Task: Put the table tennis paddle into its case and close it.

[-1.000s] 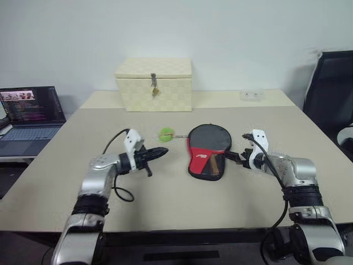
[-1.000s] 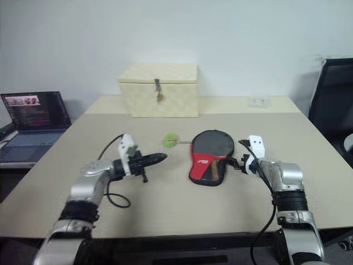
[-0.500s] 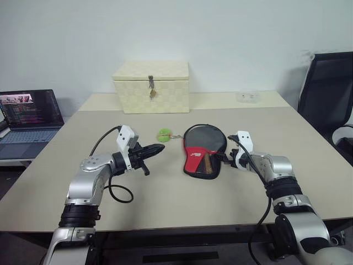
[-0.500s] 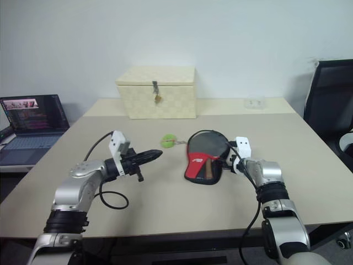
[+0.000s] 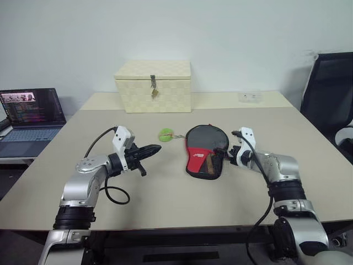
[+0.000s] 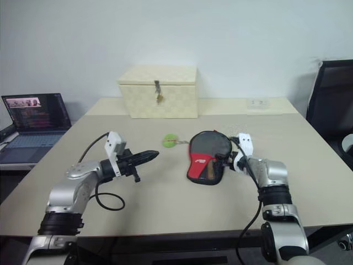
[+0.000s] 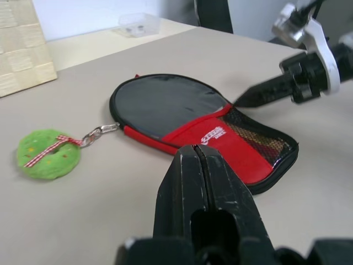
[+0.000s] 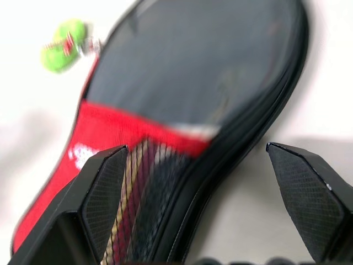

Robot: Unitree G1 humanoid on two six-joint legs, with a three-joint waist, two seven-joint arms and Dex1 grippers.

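Case (image 5: 206, 153) lies flat mid-table, paddle handle showing through its mesh, green charm (image 5: 165, 133) beside it. Right gripper (image 5: 225, 158), fingers wide, straddles its edge; it should pinch squarely. Left gripper (image 5: 150, 150), pinched empty, should fetch that charm.

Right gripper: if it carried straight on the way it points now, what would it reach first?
Probably the case. The right gripper, open, sits at the case's near right edge aimed across it, so its fingers would likely meet that edge first. Whether it touches already is unclear.
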